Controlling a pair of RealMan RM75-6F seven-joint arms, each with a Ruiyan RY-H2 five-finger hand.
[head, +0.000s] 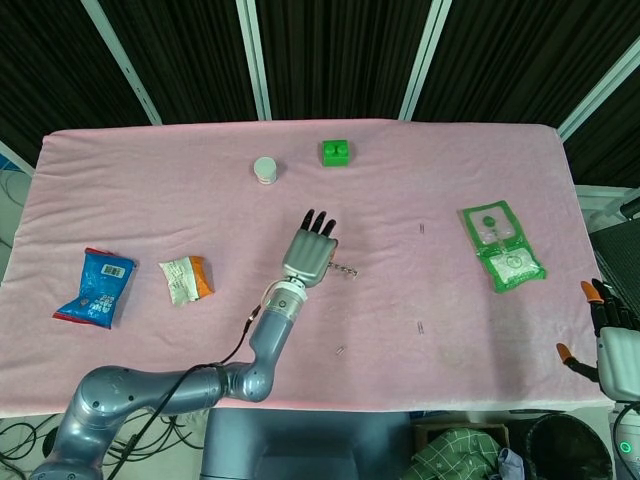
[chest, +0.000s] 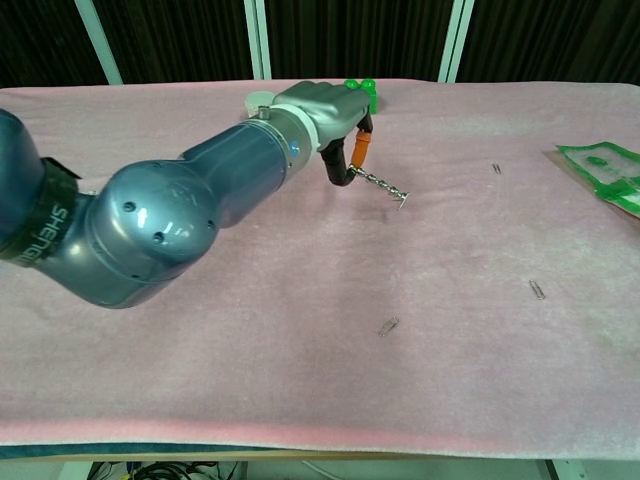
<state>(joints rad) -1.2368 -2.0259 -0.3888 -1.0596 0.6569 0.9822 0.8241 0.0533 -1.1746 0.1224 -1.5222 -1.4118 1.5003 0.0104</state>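
Observation:
My left hand hangs over the middle of the pink table and pinches one end of a short metal bead chain. The chain trails to the right of the hand, its free end close to the cloth. My right hand shows only in the head view, low at the right edge beyond the table, fingers apart and holding nothing.
A green brick and a white jar stand at the back. A blue packet and an orange-and-white packet lie at the left. A green pouch lies right. Paper clips are scattered near the front.

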